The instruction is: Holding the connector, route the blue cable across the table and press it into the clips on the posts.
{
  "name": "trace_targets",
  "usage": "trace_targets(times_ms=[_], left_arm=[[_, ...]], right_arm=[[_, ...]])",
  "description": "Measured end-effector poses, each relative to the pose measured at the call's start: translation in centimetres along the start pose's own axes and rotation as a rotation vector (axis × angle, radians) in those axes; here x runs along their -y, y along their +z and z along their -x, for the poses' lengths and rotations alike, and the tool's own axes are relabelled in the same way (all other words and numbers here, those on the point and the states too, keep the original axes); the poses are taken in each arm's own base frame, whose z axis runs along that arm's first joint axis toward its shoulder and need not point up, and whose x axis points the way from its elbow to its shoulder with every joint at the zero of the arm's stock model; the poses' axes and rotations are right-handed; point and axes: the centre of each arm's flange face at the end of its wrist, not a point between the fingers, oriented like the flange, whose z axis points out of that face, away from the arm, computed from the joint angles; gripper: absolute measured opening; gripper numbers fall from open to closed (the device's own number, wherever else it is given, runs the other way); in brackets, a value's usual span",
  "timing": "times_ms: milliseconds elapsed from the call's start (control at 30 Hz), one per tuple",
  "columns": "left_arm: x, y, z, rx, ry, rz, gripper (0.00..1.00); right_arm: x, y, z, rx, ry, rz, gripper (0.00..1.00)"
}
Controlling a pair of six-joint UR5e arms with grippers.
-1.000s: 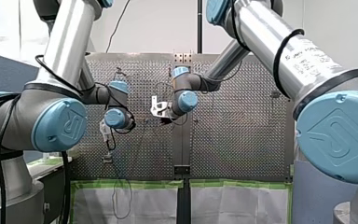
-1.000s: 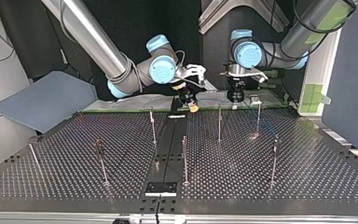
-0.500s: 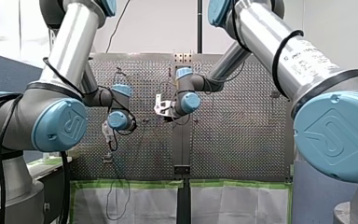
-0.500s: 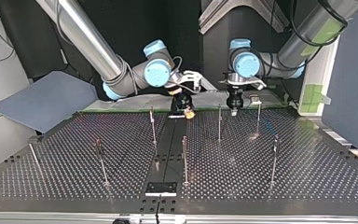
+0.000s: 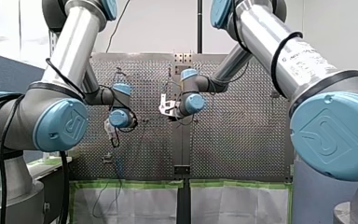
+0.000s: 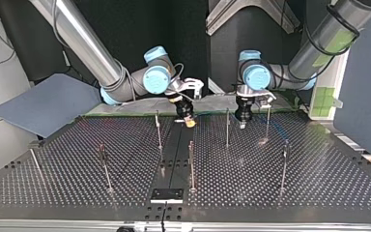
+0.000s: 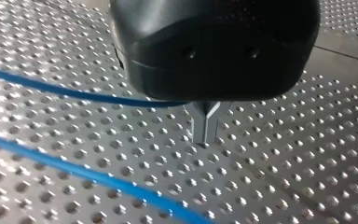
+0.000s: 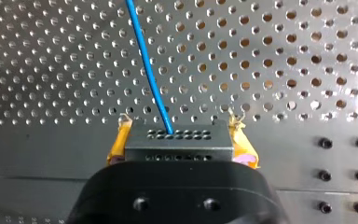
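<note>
my right gripper [image 8: 181, 135] clamps the connector [image 8: 179, 143] at the table [image 6: 270, 188] edge; my left gripper [image 7: 206, 136] is closed.

Quick colour rundown from the remote desk

I'm seeing a blue cable [image 8: 151, 70] against the silvery table [image 7: 284, 154], which is showing an even grid of small dark holes. The connector [image 8: 179, 140] is reading dark grey with rows of tiny holes, and the pads [image 8: 118, 144] of my right gripper [image 8: 179, 135] are glowing yellow. My left gripper [image 7: 206, 134] is coming through black with grey metal fingers [image 7: 200, 126]. My left arm [image 5: 72, 46] and my right arm [image 5: 279, 46] are both showing silver tubes with light blue joint caps, and green tape [image 5: 130, 183] is edging the white sheets [image 5: 233, 205] in the front view.
</note>
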Motion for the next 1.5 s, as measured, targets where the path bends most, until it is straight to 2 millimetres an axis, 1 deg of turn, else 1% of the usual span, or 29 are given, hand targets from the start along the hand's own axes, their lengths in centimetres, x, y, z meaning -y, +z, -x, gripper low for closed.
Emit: trace_targets(times_ms=[200,333,467,500,533,567,600,633,667,700,933,1067,1333,1500], left_arm=[[-0.8,1.4,-1.4,-0.022,0.007,0.014,0.00],[-1.3,2.1,-1.5,-0.029,0.014,0.026,0.00],[-1.8,2.3,-1.3,-0.033,0.021,0.042,0.00],[-1.9,2.3,-1.2,-0.034,0.024,0.047,0.20],[-2.0,2.3,-1.2,-0.035,0.026,0.049,0.44],[-2.1,2.3,-1.2,-0.036,0.028,0.051,0.44],[-2.1,2.3,-1.2,-0.037,0.029,0.053,0.62],[-2.2,2.3,-1.2,-0.039,0.030,0.054,0.86],[-2.2,2.3,-1.3,-0.043,0.031,0.055,0.86],[-2.1,2.2,-1.3,-0.048,0.033,0.057,1.00],[-2.1,1.5,-1.8,-0.094,0.048,0.084,1.00],[-1.8,0.8,-1.4,-0.118,0.059,0.090,1.00],[-0.5,-1.9,0.0,-0.162,0.063,0.093,1.00],[0.5,-4.0,0.4,-0.192,0.083,0.097,1.00]], right_arm=[[-1.2,0.3,0.2,0.002,0.004,0.016,0.00],[-2.3,0.6,1.0,0.015,0.007,0.027,0.00],[-3.1,0.8,1.3,0.019,0.009,0.035,0.00],[-3.2,0.9,1.3,0.019,0.009,0.036,0.00],[-3.4,0.9,1.3,0.019,0.010,0.038,0.00],[-3.5,0.9,1.4,0.020,0.010,0.039,0.00],[-3.6,0.9,1.4,0.020,0.010,0.040,0.00],[-3.7,0.9,1.3,0.019,0.010,0.041,0.00],[-3.7,0.9,1.3,0.019,0.009,0.041,0.00],[-3.8,0.9,1.3,0.019,0.009,0.041,0.00],[-4.0,0.9,1.2,0.021,0.008,0.039,0.00],[-4.0,0.9,1.2,0.021,0.008,0.039,0.00],[-4.5,0.9,1.1,0.021,0.008,0.044,0.00],[-4.8,1.0,1.0,0.020,0.008,0.047,0.00]])
